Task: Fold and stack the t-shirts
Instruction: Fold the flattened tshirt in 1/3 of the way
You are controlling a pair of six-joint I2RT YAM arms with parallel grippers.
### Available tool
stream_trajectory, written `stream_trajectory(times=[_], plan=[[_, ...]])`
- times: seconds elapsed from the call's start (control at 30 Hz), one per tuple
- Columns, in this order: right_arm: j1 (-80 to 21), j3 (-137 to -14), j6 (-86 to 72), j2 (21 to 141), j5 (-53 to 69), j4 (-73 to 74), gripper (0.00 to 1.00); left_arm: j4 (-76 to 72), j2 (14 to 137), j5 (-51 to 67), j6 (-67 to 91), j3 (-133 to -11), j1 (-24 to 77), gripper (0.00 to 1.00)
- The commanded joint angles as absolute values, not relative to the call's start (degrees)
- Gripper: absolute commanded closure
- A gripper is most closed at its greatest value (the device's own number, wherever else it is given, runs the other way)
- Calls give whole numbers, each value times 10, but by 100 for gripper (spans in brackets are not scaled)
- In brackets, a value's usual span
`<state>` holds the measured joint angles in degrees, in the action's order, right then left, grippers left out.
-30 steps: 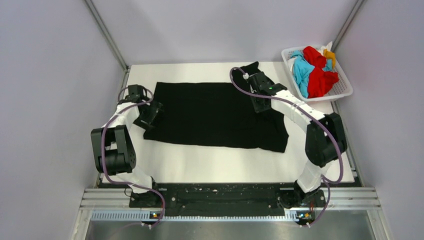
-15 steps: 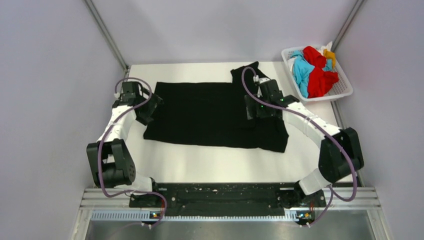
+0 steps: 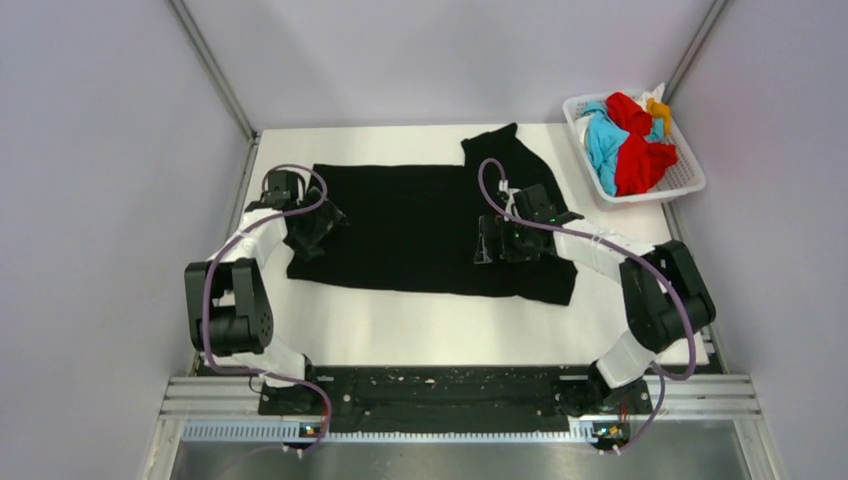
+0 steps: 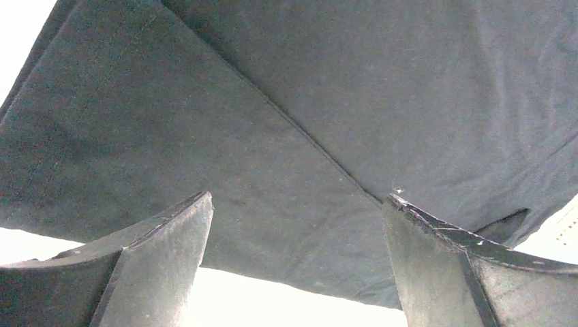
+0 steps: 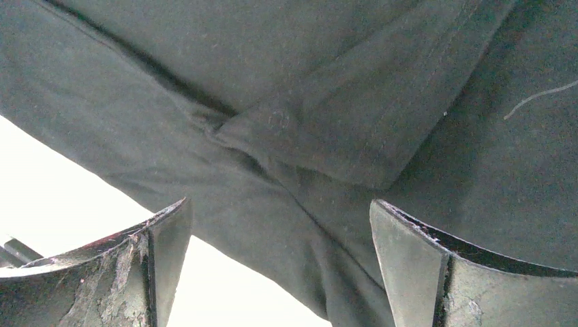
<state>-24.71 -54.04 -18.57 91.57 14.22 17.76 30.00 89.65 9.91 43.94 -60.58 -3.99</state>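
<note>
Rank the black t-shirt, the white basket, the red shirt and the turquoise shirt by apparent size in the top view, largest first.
1. black t-shirt, spread flat.
2. white basket.
3. red shirt and turquoise shirt: red shows slightly more, but both are crumpled and overlapping in the basket, so unranked.

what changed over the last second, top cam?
Right gripper left the far sleeve of the black t-shirt, pulled back toward the arm bases over the shirt's right part, jaws now open. Left gripper slid slightly inward over the left edge, also open. Shirt flat as before; basket and its coloured shirts untouched.
</note>
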Motion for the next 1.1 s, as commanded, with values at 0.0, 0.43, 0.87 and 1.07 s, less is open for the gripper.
stream_trajectory(times=[0.0,0.43,0.87,1.07], plan=[[-256,-553,-196,943,145,107,1,288,920,115,422,-614,-41,1],[-275,-727,-253,1098,133,-115,1,301,903,106,422,-599,-41,1],[-263,-625,-231,910,-18,33,1,277,933,146,402,-647,-29,1],[-231,-497,-271,826,-33,69,1,268,996,154,401,-663,-16,1]])
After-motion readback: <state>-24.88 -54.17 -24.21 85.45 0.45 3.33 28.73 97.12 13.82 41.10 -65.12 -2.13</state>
